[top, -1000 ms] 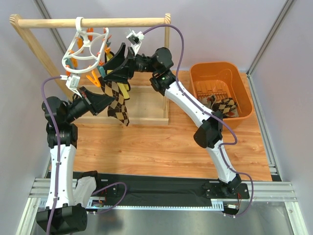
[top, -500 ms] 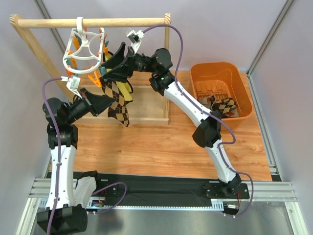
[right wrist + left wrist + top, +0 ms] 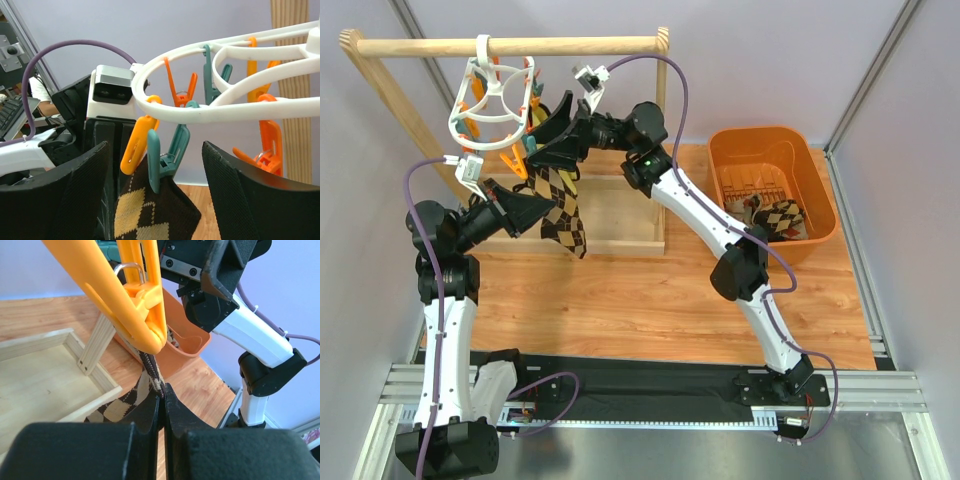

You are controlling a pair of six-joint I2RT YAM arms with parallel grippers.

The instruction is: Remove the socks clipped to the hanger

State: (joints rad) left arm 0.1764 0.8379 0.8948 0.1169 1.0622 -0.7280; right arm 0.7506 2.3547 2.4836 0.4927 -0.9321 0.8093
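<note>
Argyle sock (image 3: 120, 409) pinched tight in my left hand (image 3: 162, 392) under orange clip (image 3: 132, 302) | my right hand (image 3: 154, 146) spread wide, holding nothing, either side of teal clip (image 3: 153, 170) on hanger (image 3: 220, 112)

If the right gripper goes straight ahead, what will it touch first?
The right gripper would probably meet the teal clip holding the argyle sock; an orange clip hangs beside it.
</note>
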